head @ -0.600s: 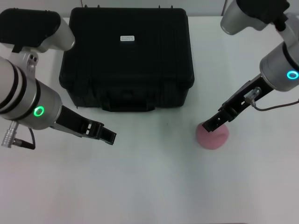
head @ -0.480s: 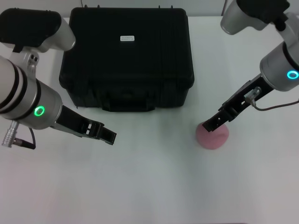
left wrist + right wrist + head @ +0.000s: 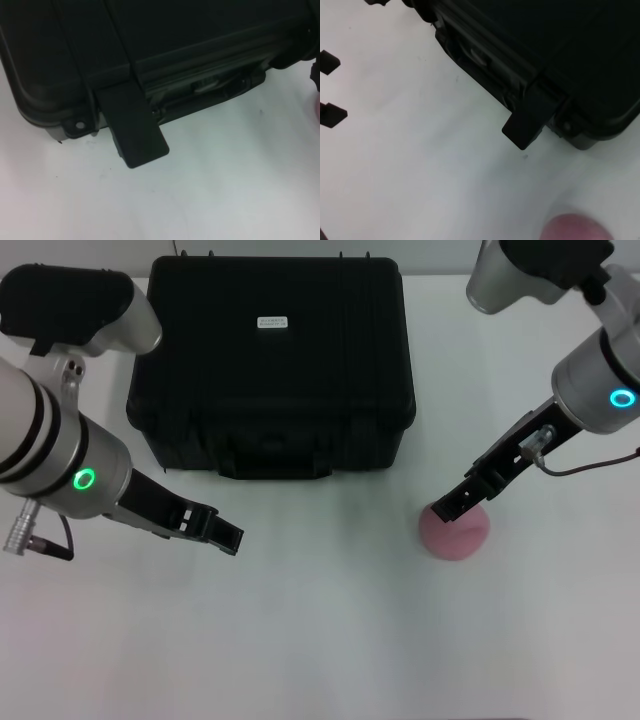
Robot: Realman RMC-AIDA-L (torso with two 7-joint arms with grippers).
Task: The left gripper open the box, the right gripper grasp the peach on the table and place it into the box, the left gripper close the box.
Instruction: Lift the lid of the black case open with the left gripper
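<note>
Your left gripper (image 3: 228, 534) hangs over bare table (image 3: 320, 640), in front of and to the left of the box (image 3: 272, 360). In the right wrist view you see its two fingertips (image 3: 331, 114) set apart with white table between them, so it stands open and holds nothing.

The box sits at the far middle of the table, lid down, its white label (image 3: 272, 321) facing up. Both front latches (image 3: 135, 131) stick out over the table, and the handle (image 3: 220, 85) lies between them.

Your right gripper (image 3: 447, 508) has its tip at the upper left edge of the peach (image 3: 458, 532) in the head view, but well above it. You cannot tell how wide its fingers stand. The peach rests on the table, in front of and to the right of the box, well apart from it.
</note>
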